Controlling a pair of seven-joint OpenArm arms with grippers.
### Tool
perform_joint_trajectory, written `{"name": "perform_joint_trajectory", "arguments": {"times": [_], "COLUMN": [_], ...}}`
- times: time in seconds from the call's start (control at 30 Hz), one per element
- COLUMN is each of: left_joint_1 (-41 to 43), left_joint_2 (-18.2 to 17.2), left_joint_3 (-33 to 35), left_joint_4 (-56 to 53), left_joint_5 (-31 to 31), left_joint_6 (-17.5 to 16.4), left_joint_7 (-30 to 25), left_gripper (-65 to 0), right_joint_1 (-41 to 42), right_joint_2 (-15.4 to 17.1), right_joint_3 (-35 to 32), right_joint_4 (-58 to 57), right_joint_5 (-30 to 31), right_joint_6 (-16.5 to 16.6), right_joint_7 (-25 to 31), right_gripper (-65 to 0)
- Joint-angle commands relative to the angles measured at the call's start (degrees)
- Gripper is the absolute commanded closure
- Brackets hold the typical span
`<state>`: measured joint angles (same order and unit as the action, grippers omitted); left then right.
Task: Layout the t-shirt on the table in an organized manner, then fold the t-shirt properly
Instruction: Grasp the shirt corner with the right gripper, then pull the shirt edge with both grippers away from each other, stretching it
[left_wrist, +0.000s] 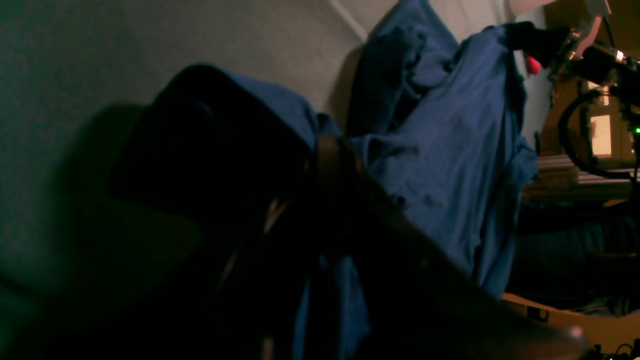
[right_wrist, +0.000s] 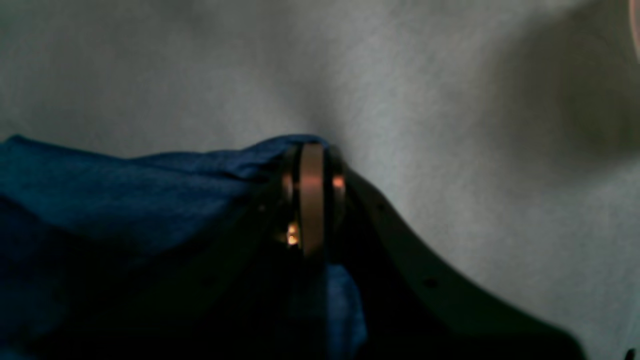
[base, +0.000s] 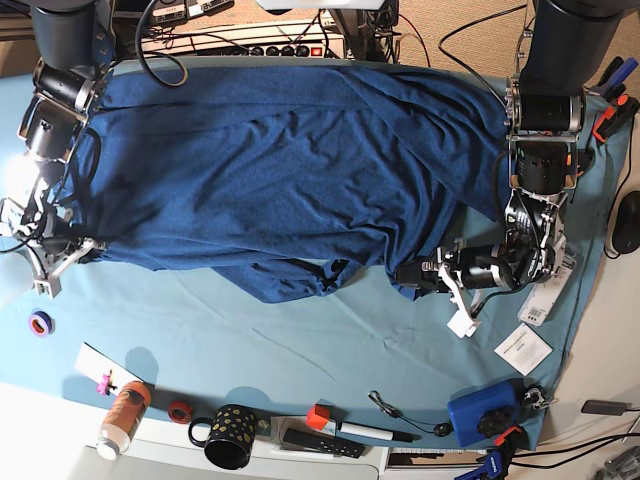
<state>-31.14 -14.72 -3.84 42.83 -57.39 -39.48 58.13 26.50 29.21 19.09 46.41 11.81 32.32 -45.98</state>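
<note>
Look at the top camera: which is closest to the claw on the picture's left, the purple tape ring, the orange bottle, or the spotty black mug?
From the right claw:
1. Purple tape ring, just below it.
2. Orange bottle, lower, near the table's front edge.
3. Spotty black mug, farthest, toward the middle.

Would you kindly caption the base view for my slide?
Both end effectors, left and right, pinch the navy t-shirt spread across the teal table.

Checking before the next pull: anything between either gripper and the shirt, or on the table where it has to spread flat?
Nothing between them: the right gripper and left gripper are both shut on the t-shirt. The table has a white paper label near the left gripper; the mug, bottle and tape roll lie along its near edge.
</note>
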Motion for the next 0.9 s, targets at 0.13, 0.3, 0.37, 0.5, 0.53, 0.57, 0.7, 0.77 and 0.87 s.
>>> {"name": "perform_joint_trajectory", "arguments": {"times": [0.13, 0.3, 0.37, 0.5, 0.53, 0.57, 0.7, 0.77, 0.87], "left_joint_1": [-1.97, -2.23, -2.19, -2.19, -2.16, -2.14, -2.05, -2.05, -2.03], "left_joint_2": [-0.42, -1.33, -1.84, -2.29, -2.27, -2.27, -2.27, -2.29, -2.29], "left_joint_3": [-6.23, -13.03, -13.60, -13.60, -13.60, -13.60, -13.60, -13.60, -13.60], "left_joint_4": [0.85, 0.85, 0.85, 0.85, 0.85, 0.85, 0.85, 0.85, 0.85], "left_joint_5": [-1.79, -1.77, -1.75, 0.20, 0.70, 1.01, 1.84, 2.67, 4.31], "left_joint_6": [-0.52, -0.52, -0.52, -0.52, -0.52, -0.52, -0.52, -0.52, -0.52], "left_joint_7": [-1.20, -1.20, -1.18, -1.20, -1.18, -1.20, -1.22, -1.25, -2.25], "left_gripper": [0.0, 0.0, 0.0, 0.0, 0.0, 0.0, 0.0, 0.0, 0.0], "right_joint_1": [2.58, 2.51, 2.51, 2.49, 2.38, 2.38, 2.36, 2.34, 2.36], "right_joint_2": [1.42, 1.42, 1.38, 0.92, 0.83, 0.76, 0.81, 0.79, 0.79], "right_joint_3": [0.13, 0.13, 0.13, 0.13, 0.13, 0.13, 0.13, 0.13, 0.13], "right_joint_4": [0.83, 0.83, 0.83, 0.83, 0.83, 0.83, 0.83, 0.83, 0.83], "right_joint_5": [0.15, 0.15, 0.17, 0.15, 0.15, 0.17, 0.15, 0.15, 0.09], "right_joint_6": [-2.40, -3.69, -3.69, -3.69, -3.69, -3.69, -3.93, -5.49, -9.22], "right_joint_7": [1.62, 1.44, 1.46, 1.36, 1.38, 1.38, 0.74, 0.11, -0.31], "right_gripper": [0.0, 0.0, 0.0, 0.0, 0.0, 0.0, 0.0, 0.0, 0.0]}}
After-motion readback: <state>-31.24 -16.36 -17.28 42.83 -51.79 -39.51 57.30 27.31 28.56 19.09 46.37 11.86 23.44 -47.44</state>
